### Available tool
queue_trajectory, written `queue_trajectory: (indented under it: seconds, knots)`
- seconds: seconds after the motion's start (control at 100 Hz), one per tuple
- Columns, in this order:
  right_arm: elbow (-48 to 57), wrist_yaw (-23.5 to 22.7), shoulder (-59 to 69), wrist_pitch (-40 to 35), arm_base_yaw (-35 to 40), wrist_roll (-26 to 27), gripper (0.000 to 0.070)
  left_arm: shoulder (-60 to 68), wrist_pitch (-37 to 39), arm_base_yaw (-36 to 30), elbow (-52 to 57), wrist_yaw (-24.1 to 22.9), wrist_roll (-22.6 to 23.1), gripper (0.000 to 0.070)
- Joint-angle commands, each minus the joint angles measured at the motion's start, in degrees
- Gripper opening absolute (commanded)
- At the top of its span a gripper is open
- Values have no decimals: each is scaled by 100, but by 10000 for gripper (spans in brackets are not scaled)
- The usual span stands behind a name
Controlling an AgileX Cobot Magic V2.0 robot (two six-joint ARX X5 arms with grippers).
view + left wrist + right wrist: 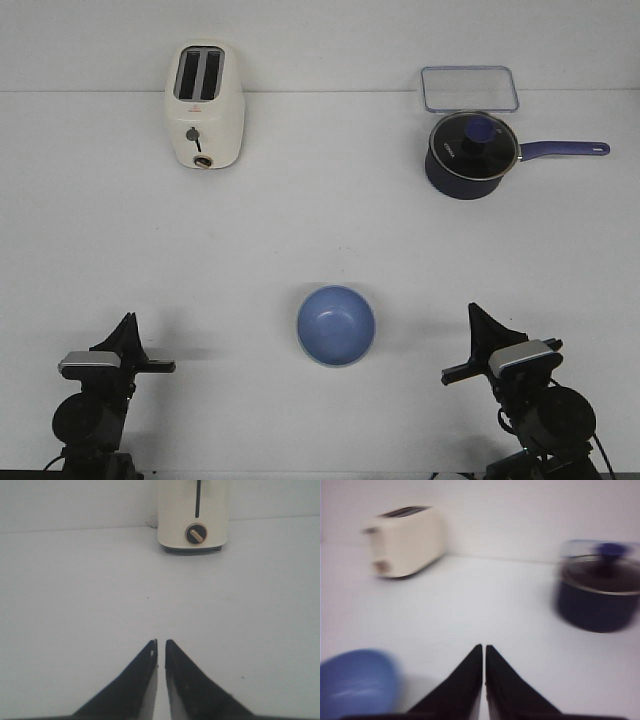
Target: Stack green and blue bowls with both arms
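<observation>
Right now the blue bowl (336,325) sits the right way up on the white table (320,230), a little below the middle of the front picture, with nothing touching it. Only this one bowl shows in any picture. The left gripper (128,322) is in the lower left corner and the right gripper (474,312) is in the lower right corner, both well apart from the bowl. Each gripper has its two black pointed fingers pressed close together and holds nothing. The right wrist picture is blurry, but the bowl shows at its lower left edge. A cream toaster (204,104) stands in the upper left of the front picture. A dark blue pot (472,153) with a glass lid is in the upper right, and a clear box (469,88) lies just behind it.
</observation>
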Motion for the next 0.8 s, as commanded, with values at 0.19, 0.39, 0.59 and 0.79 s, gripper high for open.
queue_trajectory:
  seconds: [0.19, 0.39, 0.59, 0.79]
  knots:
    - [-1541, -616, -890, 813, -1633, -157, 9, -13, 81, 2, -116, 4, 52, 14]
    - [-1980, -610, -1211, 944, -1749, -319, 9, -13, 81, 2, -116, 4, 52, 14]
    - [-2013, -586, -1209, 901, -1746, -323, 9, -11, 85, 2, -116, 4, 52, 14]
    - [-2013, -601, -1209, 942, -1746, -319, 9, -11, 79, 2, -116, 4, 52, 14]
